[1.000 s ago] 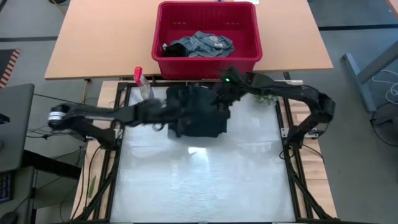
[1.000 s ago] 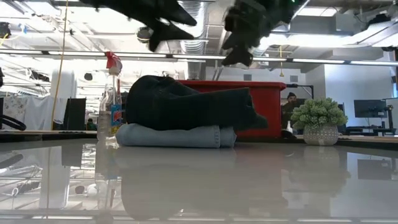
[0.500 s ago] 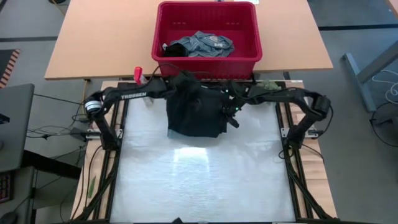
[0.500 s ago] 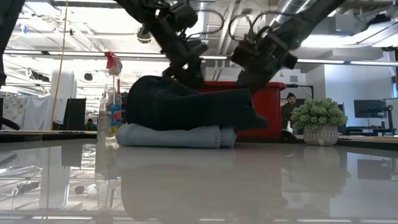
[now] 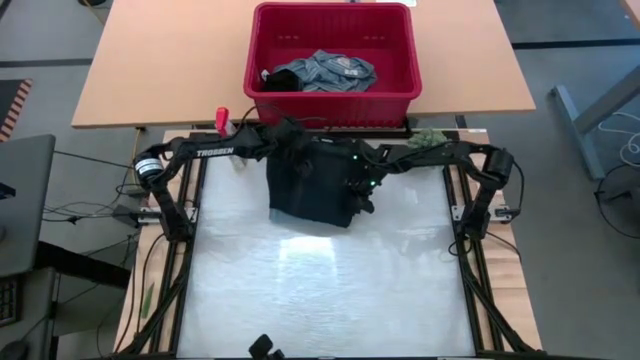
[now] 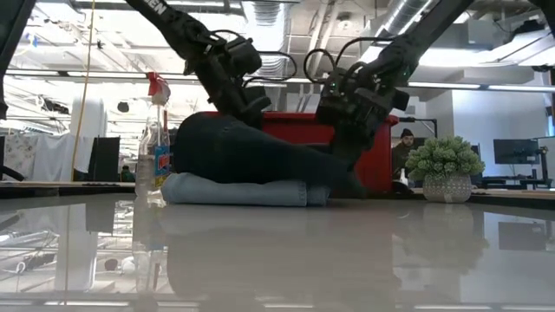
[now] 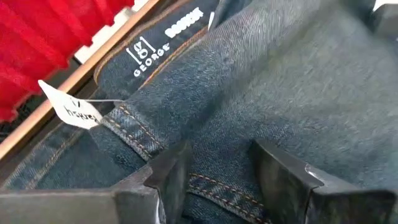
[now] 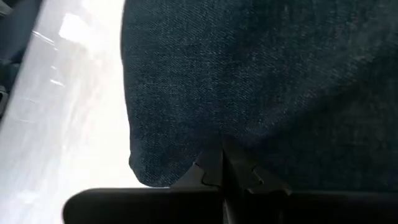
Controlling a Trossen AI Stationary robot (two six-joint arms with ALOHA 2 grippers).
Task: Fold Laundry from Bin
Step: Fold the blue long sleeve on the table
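Note:
Dark folded jeans (image 5: 310, 185) lie on a folded light blue garment (image 6: 243, 191) at the far middle of the table. My left gripper (image 7: 217, 180) stands open on the jeans' far left part, by the waistband label (image 7: 152, 53). My right gripper (image 8: 221, 168) is shut on the jeans' right end (image 6: 342, 169). The red bin (image 5: 330, 98) stands behind the table on a wooden top. A grey-blue denim garment (image 5: 325, 70) lies in the bin. My left gripper sets its two spread fingertips (image 7: 171, 171) on the jeans' top layer beside a stitched seam (image 7: 134, 127), a little below the waistband. It slants down from the table's left. The jeans bulge up at the left and slope down to the right on the light blue garment. My right gripper presses its shut fingertips (image 8: 214, 165) down on the jeans' top layer close to a rounded folded edge (image 8: 140, 155). It comes from above, slanting in from the table's right. The jeans' right end is squashed low under it.
A clear spray bottle with a red top (image 6: 154, 143) stands left of the pile. A small green plant in a pot (image 6: 445, 169) stands at the far right. The white tabletop (image 5: 320, 290) stretches bare toward the near edge.
My left gripper has turned and come down on the jeans' far left part. My right gripper has moved toward the near edge and down onto the jeans' right end, which has gone from bulging to pressed low.

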